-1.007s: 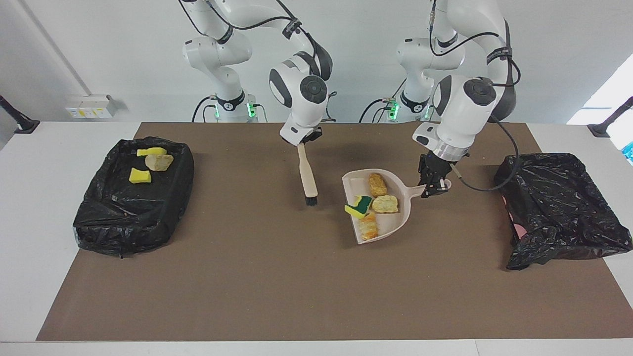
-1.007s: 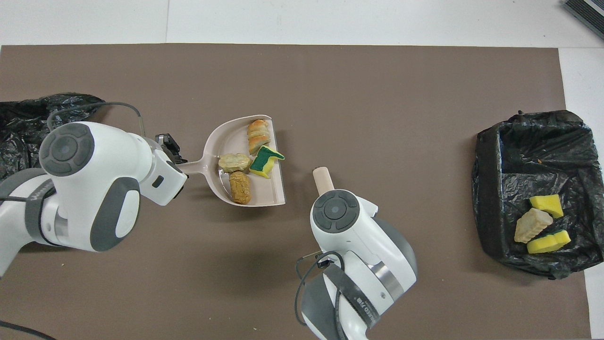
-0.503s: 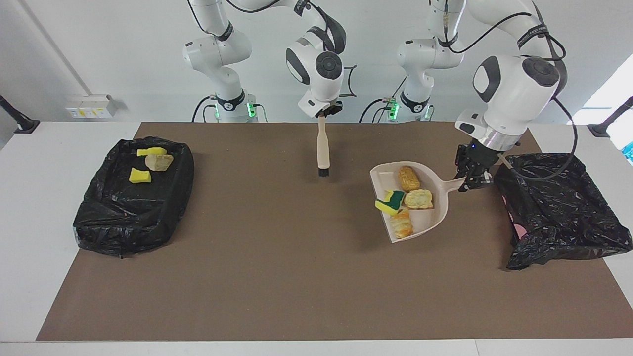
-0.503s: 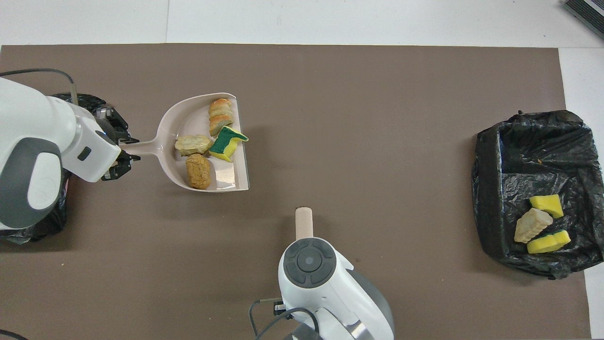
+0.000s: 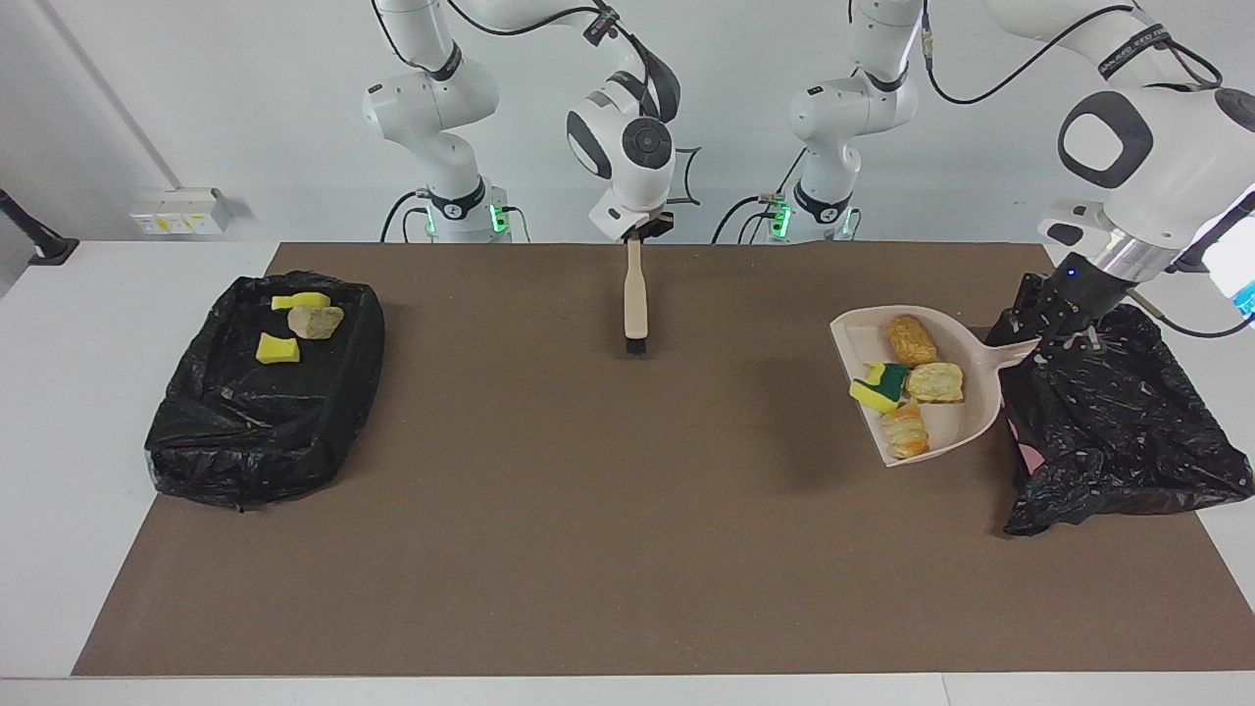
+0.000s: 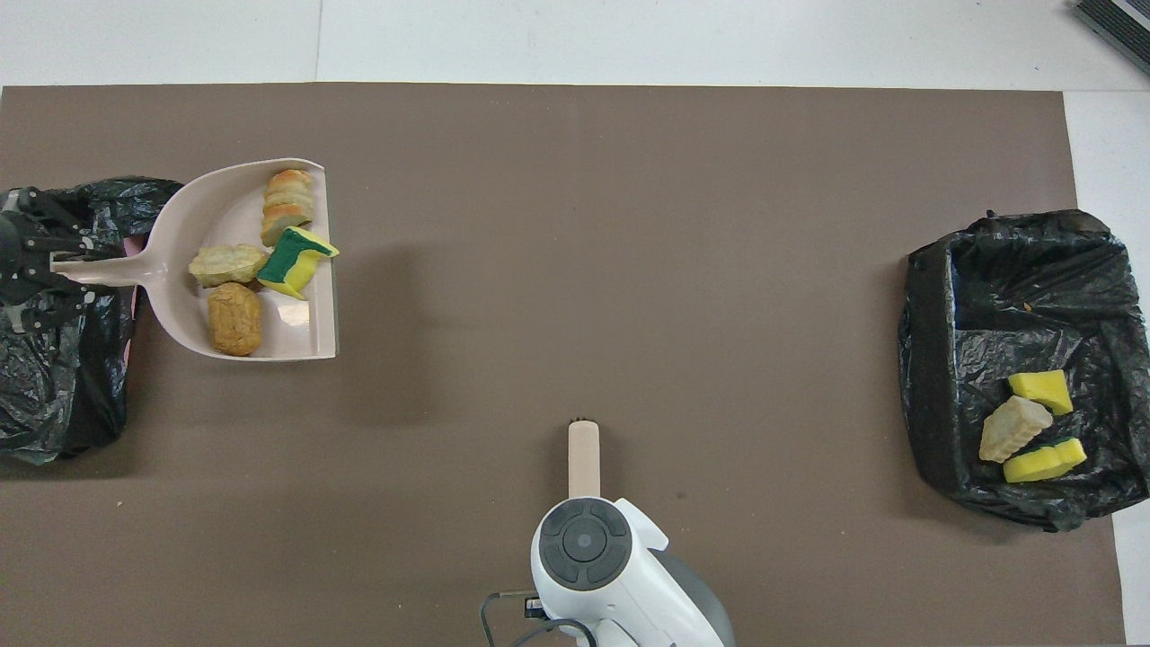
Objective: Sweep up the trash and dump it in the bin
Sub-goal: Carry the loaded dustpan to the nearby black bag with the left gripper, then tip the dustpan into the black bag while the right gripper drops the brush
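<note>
Your trash (image 5: 907, 387): four pieces lie in the dustpan (image 5: 966, 417), raised beside the bin (image 5: 1118, 431) at the left arm's end of the worktop (image 5: 588, 549). Left claw (image 5: 1054, 338) grips its handle. Right claw (image 5: 635, 235), clenched, holds the brush (image 5: 634, 304) roughly level.

You cannot see the right gripper (image 5: 636, 233) in the overhead view, its wrist covering it, while beneath the left gripper (image 5: 1061, 333) the bin (image 5: 1118, 422) runs past that view's edge, interior hidden by crumpled liner.
</note>
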`<state>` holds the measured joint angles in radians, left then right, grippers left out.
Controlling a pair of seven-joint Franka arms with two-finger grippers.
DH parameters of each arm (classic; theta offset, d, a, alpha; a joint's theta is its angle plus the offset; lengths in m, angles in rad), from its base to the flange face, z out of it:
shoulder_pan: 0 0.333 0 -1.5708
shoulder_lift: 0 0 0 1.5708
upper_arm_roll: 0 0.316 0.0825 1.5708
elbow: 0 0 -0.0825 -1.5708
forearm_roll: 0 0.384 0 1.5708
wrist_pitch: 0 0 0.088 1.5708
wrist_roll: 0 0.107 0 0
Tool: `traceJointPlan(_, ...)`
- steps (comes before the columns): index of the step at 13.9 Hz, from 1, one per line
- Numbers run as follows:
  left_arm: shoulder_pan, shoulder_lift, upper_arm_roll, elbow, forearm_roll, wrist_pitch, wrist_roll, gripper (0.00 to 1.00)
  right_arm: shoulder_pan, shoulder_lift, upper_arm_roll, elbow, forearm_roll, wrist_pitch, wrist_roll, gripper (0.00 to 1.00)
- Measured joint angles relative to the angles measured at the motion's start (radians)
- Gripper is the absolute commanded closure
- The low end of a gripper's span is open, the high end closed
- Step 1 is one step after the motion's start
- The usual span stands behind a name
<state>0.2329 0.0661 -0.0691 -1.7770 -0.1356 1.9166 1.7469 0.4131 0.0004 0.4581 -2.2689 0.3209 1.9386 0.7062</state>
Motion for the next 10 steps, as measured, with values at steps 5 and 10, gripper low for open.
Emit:
traceJointPlan(5, 0.173, 0.003, 0.004, 0.026, 0.003, -0.023, 0.136, 1.00, 0.015, 0.000, 0.000, -0.043, 0.000, 0.042, -0.060, 1.00)
traceJointPlan(10, 0.287, 0.032, 0.007, 0.101, 0.139, -0.023, 0.234, 1.00, 0.017, 0.009, 0.000, -0.057, 0.000, 0.105, -0.051, 0.94)
